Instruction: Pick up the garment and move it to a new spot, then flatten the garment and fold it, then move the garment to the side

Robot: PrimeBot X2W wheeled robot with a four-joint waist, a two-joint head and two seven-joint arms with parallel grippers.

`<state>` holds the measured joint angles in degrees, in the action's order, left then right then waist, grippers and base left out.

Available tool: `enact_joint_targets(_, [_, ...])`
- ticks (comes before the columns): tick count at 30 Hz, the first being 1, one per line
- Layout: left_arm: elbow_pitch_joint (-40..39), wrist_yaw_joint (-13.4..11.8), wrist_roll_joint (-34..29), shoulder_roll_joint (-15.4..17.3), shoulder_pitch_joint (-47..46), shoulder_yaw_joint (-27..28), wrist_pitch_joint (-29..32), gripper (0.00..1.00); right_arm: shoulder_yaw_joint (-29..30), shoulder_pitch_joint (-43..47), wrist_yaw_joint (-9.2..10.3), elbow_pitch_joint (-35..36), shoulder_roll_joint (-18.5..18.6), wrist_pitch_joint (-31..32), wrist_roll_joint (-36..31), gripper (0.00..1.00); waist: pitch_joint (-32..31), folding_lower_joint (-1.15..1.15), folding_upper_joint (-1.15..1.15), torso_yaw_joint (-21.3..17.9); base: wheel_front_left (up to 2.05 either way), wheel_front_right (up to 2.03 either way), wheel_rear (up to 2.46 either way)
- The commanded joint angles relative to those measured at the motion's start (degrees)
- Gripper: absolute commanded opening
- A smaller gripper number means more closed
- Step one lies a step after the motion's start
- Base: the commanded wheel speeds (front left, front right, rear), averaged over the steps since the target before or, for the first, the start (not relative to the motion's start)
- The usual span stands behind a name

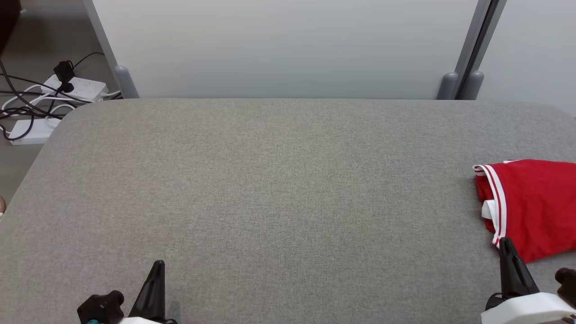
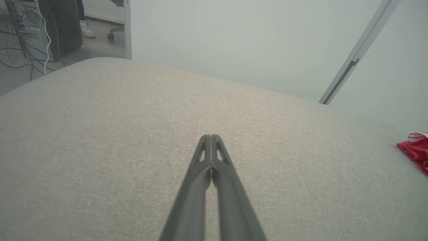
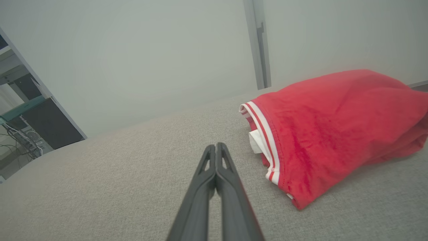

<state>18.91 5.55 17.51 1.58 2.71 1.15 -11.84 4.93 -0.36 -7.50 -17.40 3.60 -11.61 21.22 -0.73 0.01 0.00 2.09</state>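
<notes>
garment (image 1: 533, 207): folded, far right | striped hem faces left | untouched

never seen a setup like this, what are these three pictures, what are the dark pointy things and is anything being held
This is a two-armed robot at a grey padded table. The top picture comes from its head camera, looking down. The other two come from cameras on its wrists, each looking along that arm's own two fingers. The dark points are its grippers: the left gripper and the right gripper, both shut with nothing between the fingers. A folded red garment with white trim lies on the table to the robot's right, just beyond the right gripper. Nothing is held.
</notes>
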Motion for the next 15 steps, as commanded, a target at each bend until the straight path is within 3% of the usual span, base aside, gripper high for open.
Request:
enact_joint_targets(1, [-1.8, 0.3, 1.7, 0.7, -2.6, 0.8, 0.3, 0.0, 0.1, -2.0, 0.0, 1.8, 0.7, 0.5, 1.7, 0.0, 0.0, -0.01, 0.0, 0.0, 0.0, 0.0, 0.0])
enact_joint_targets(15, [-2.2, 0.5, 11.2, 0.8, -3.4, 1.3, 2.6, 0.0, 0.3, -2.5, 0.0, 2.0, 0.5, 2.7, 10.7, 0.0, 0.1, -0.01, 0.0, -0.3, 0.0, 0.0, 0.0])
